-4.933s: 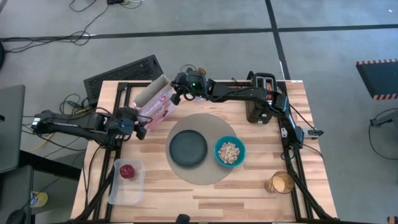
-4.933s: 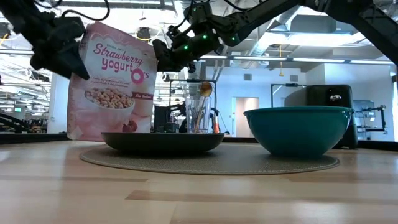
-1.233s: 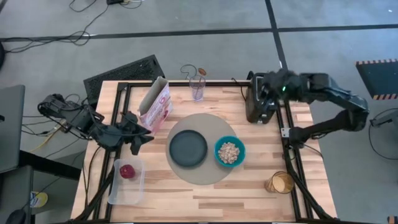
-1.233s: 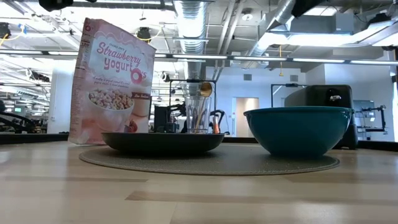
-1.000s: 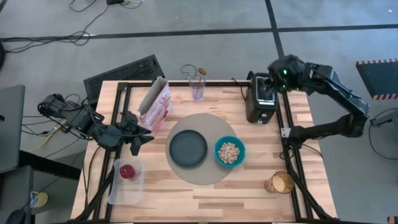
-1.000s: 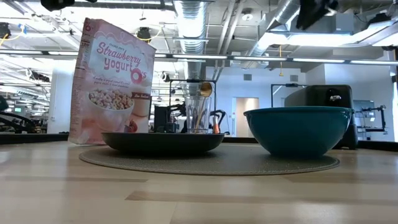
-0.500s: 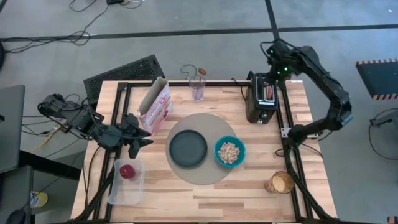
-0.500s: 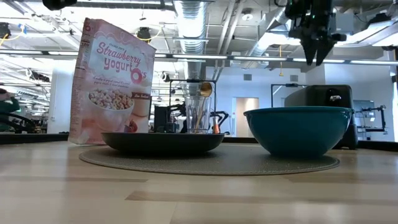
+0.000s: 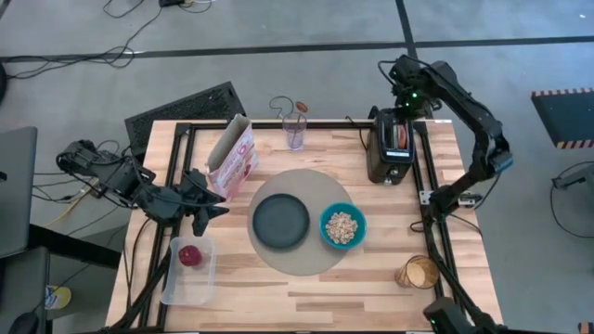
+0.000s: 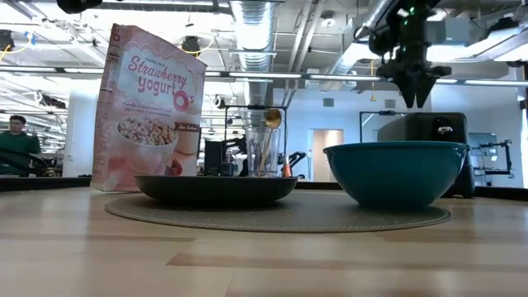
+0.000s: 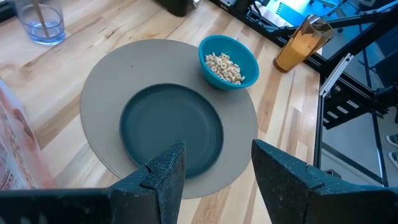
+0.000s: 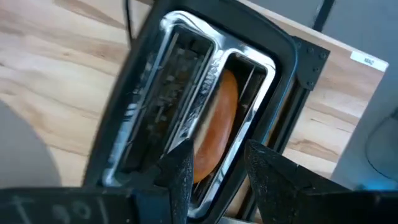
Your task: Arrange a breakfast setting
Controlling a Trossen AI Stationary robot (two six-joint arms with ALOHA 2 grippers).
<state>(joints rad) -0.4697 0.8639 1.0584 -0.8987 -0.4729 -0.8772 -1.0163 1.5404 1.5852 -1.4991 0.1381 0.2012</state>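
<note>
The grey mat (image 9: 302,264) lies mid-table with the dark plate (image 9: 280,223) and the teal bowl of cereal (image 9: 343,226) on it. The red apple (image 9: 189,255) sits in the clear tub. The round toast (image 12: 214,124) stands in the black toaster's (image 9: 390,153) right slot. The gold spoon (image 9: 301,107) stands in a glass (image 9: 295,134). My right gripper (image 10: 412,92) is open and points down just above the toaster; its fingers stand over the toast slot (image 12: 217,171) and touch nothing. My left gripper (image 9: 213,198) is open and empty left of the mat, and also shows in its wrist view (image 11: 217,180).
A pink cereal box (image 9: 232,156) stands at the far left of the mat. A glass of orange juice (image 9: 419,273) stands at the near right. A black keyboard-like panel (image 9: 181,109) lies past the far left corner. A person shows in the room behind (image 10: 16,136).
My right gripper has swung from near the cereal box to the table's right side, tipped to point down, and come over the toaster's top. The left gripper has risen, and the cereal box now stands on the table; the other tabletop things have kept still.
</note>
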